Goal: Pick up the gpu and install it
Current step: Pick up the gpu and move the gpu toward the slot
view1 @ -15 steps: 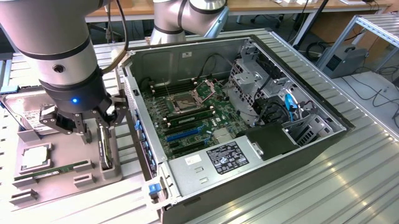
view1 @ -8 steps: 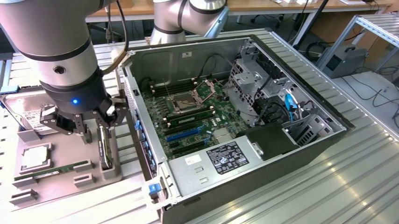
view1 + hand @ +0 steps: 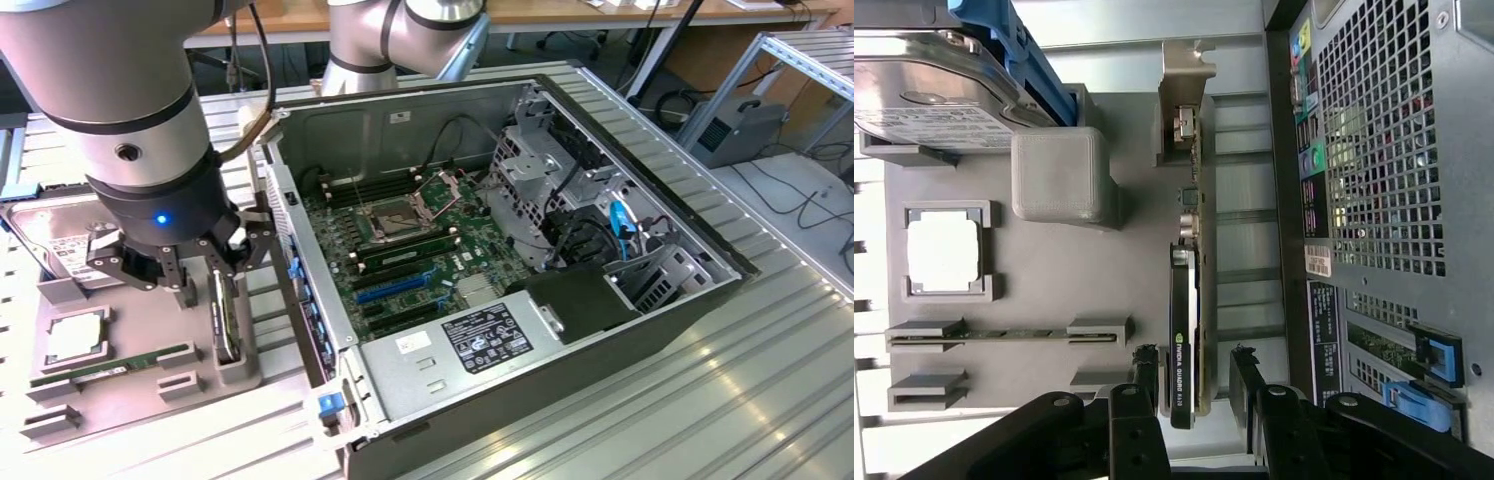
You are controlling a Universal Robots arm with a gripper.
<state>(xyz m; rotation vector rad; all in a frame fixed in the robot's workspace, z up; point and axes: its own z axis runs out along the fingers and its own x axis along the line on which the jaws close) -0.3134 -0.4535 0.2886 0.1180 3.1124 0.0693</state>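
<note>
In the wrist view, the hand (image 3: 1192, 375) is seen partly open. Its two black fingers (image 3: 1144, 375) are set on either side of one end of the gpu (image 3: 1184, 320), and a narrow gap is visible on each side, so nothing is gripped. The gpu is stood on its long edge in a slot of a grey holder tray (image 3: 1054, 290), with its silver bracket (image 3: 1184, 80) at the end away from the hand. On the same tray a square processor (image 3: 944, 255) is set in a frame, a narrow memory stick (image 3: 1004, 333) is held between two clips, and a silver hard drive (image 3: 924, 90) is laid flat. The perforated back wall of a computer case (image 3: 1384, 180) is seen just beside the tray, on the gpu's side. In the exterior view, the tray is found at the edge of the bench (image 3: 747, 400) on the exterior view's left. It is placed just beside the open case, which is laid on its side in the middle of the bench with its motherboard (image 3: 414, 250) exposed. The arm (image 3: 120, 100) is held above the tray, and the hand is placed over the upright gpu, along the tray's side nearest the case.
</note>
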